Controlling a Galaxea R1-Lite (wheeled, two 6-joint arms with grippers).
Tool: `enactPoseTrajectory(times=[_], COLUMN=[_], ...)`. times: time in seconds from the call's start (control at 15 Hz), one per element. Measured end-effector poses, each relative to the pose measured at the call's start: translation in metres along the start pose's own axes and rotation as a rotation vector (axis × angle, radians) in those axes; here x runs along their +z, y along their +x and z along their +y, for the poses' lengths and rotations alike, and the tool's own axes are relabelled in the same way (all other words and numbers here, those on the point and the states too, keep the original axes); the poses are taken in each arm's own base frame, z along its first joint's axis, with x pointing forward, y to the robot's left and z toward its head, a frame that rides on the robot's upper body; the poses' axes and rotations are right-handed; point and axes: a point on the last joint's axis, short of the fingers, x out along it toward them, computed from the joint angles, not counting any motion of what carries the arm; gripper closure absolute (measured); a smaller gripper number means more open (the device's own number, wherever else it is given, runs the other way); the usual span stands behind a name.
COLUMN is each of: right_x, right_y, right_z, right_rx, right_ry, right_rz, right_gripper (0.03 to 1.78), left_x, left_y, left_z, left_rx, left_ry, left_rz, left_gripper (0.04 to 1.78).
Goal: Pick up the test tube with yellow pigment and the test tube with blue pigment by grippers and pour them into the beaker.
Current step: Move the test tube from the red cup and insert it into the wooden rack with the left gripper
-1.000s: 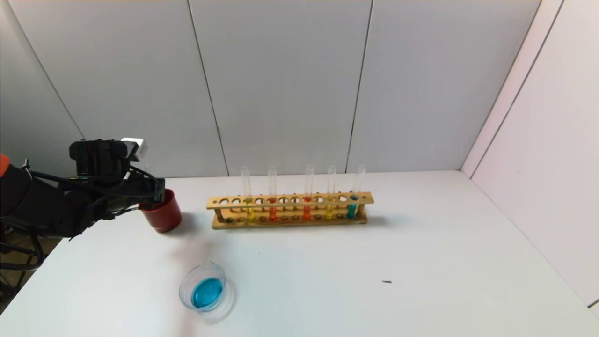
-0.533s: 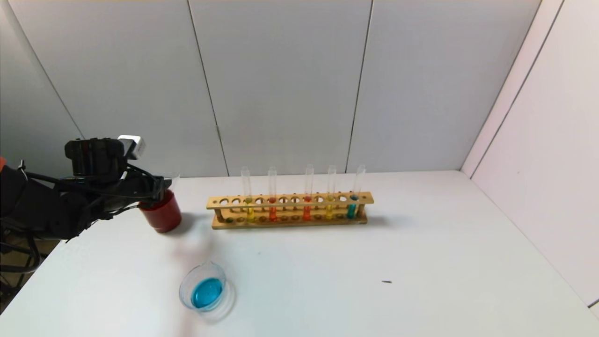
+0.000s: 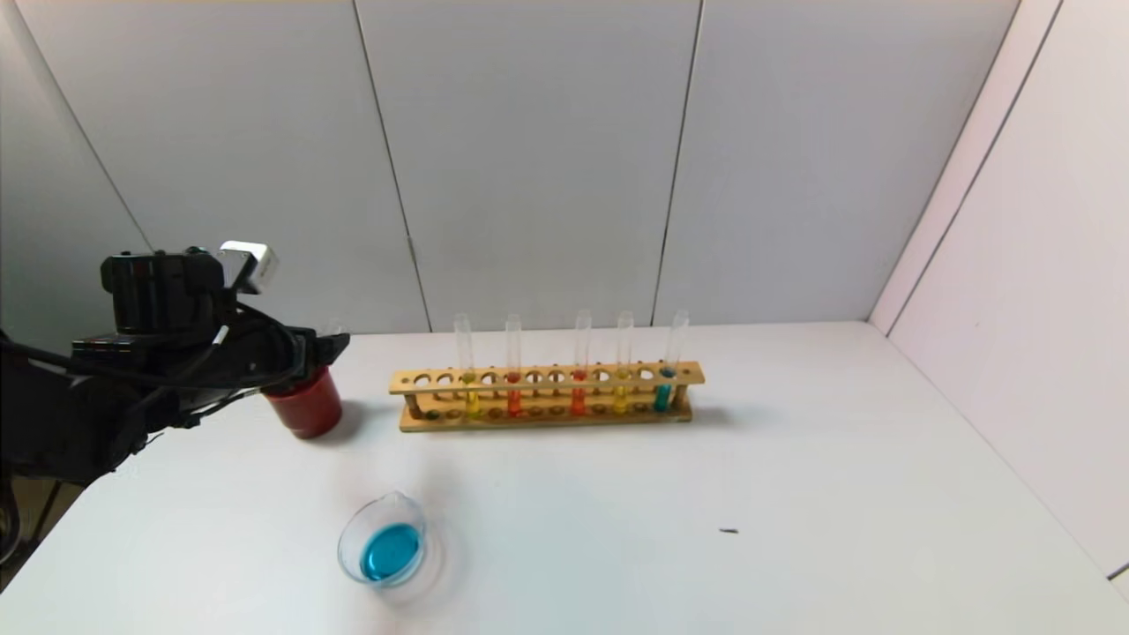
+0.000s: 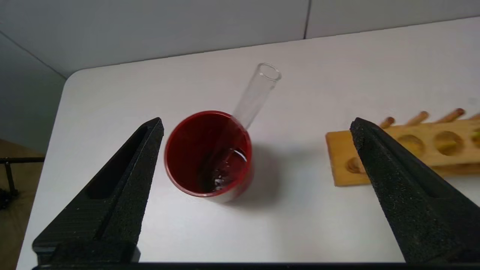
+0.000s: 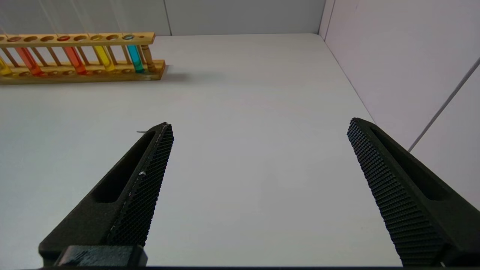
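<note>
My left gripper (image 3: 325, 351) is open and empty, hovering just above the red cup (image 3: 306, 407); in the left wrist view (image 4: 257, 122) its jaws stand wide apart on either side of the cup (image 4: 208, 153). An empty clear test tube (image 4: 258, 90) leans in that cup. The beaker (image 3: 385, 550) stands near the table's front and holds blue liquid. Two yellow-pigment tubes (image 3: 469, 401) (image 3: 621, 397) stand in the wooden rack (image 3: 547, 377). No tube with bright blue liquid shows. My right gripper (image 5: 258, 125) is open and empty over bare table, out of the head view.
The rack also holds two orange-red tubes (image 3: 514, 401) (image 3: 578, 399) and a teal tube (image 3: 661, 395) at its right end. A small dark speck (image 3: 728, 531) lies on the table. Grey walls close the back and the right side.
My left arm has risen and its gripper has moved a little to the right over the red cup. The empty tube's top now shows beside the fingertips. Nothing else moved.
</note>
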Motion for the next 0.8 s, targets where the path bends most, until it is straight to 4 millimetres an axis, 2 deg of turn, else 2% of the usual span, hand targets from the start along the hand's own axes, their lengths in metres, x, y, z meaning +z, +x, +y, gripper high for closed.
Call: enactPoseTrajectory(times=[0.47, 0.8], right_x=[0.0, 0.0], right_y=[0.0, 0.0], right_z=[0.0, 0.0], right_rx=[0.0, -0.001], right_ry=[0.0, 0.0], right_rz=[0.0, 0.0], right_gripper=[0.11, 0.11], left_x=[-0.001, -0.005], left_y=[-0.049, -0.062], left_z=[-0.051, -0.083], left_rx=[-0.072, -0.121], left_ry=[-0.055, -0.081], left_rz=[-0.031, -0.029], left_gripper=[0.07, 0.07])
